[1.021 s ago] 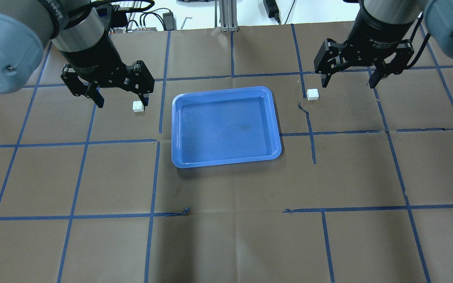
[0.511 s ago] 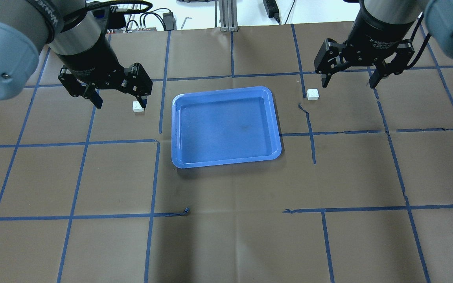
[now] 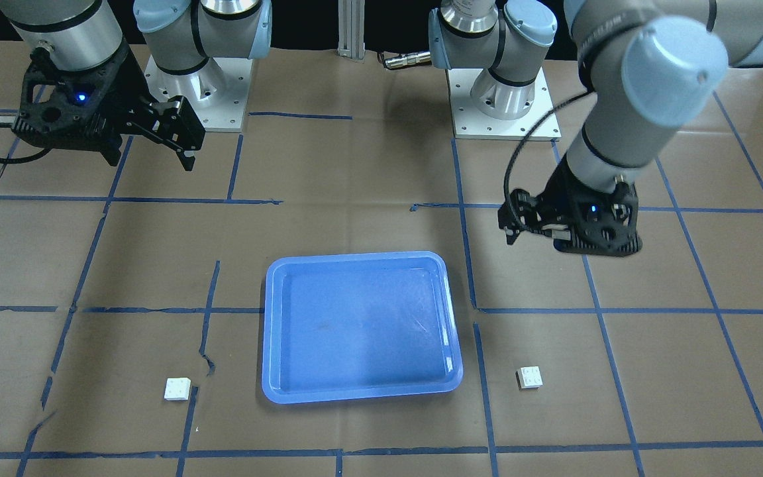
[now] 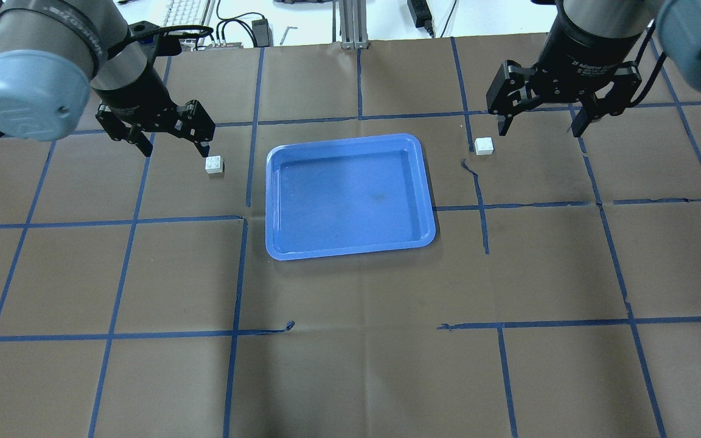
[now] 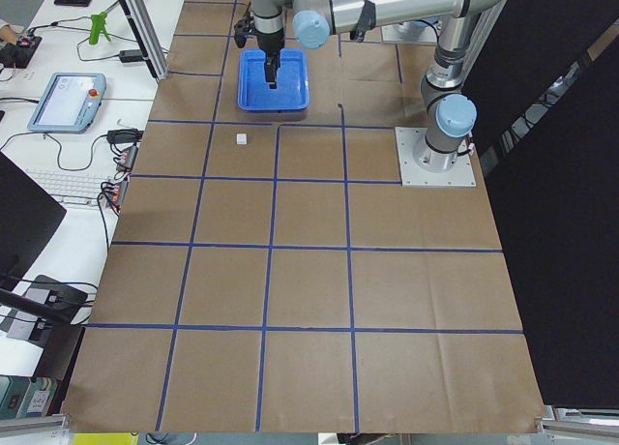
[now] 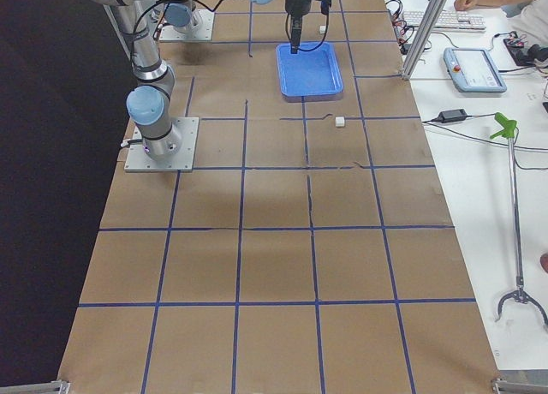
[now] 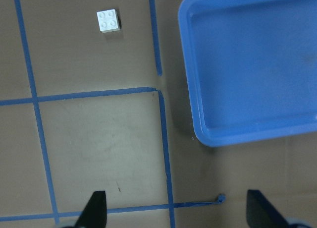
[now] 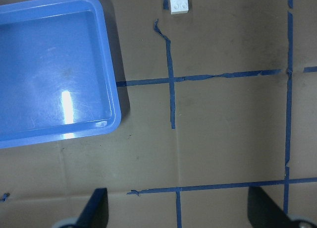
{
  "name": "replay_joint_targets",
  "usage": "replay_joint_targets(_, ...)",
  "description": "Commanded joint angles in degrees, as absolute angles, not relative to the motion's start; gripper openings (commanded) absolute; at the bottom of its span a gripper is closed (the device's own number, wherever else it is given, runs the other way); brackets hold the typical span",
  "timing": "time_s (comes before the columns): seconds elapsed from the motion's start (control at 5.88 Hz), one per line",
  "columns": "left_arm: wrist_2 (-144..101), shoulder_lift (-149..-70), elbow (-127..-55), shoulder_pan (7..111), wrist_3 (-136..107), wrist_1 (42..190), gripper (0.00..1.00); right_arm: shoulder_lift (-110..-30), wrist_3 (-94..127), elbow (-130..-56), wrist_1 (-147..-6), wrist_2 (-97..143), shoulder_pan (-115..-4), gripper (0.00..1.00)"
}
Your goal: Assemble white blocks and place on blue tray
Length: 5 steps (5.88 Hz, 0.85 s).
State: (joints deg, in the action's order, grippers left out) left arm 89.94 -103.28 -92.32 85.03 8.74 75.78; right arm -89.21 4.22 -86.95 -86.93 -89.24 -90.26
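Observation:
The blue tray (image 4: 349, 194) lies empty mid-table; it also shows in the front view (image 3: 359, 326). One white block (image 4: 214, 165) sits left of it, also in the front view (image 3: 530, 377) and the left wrist view (image 7: 109, 21). The other white block (image 4: 484, 146) sits right of the tray, also in the front view (image 3: 177, 389) and the right wrist view (image 8: 179, 3). My left gripper (image 4: 175, 148) is open and empty, above the table just left of the first block. My right gripper (image 4: 539, 128) is open and empty, hovering just right of the second block.
Brown paper with a blue tape grid covers the table (image 4: 350, 340). Cables and a keyboard (image 4: 189, 12) lie beyond the far edge. The arm bases (image 3: 505, 99) stand at the robot's side of the table.
My left arm has moved down and toward the far left, so its fingertip no longer covers the block. The right arm, the blocks and the tray have not moved.

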Motion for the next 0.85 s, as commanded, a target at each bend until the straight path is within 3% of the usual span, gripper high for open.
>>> replay_joint_targets(0.0,90.1,-113.7,-92.9,84.0,10.5,61.3,0.99,-89.3,4.0,-86.9,-86.4,-89.6,-90.4,1.00)
replay_joint_targets(0.51,90.1,-124.5,-92.8,83.8,10.6,52.2,0.93,-88.9,-20.5,-86.9,-87.2,-89.0,-89.5,1.00)
replay_joint_targets(0.68,90.1,-124.9,-92.9,83.8,10.6,51.0,0.93,-87.2,-30.0,-86.8,-87.3,-88.9,-87.7,1.00)
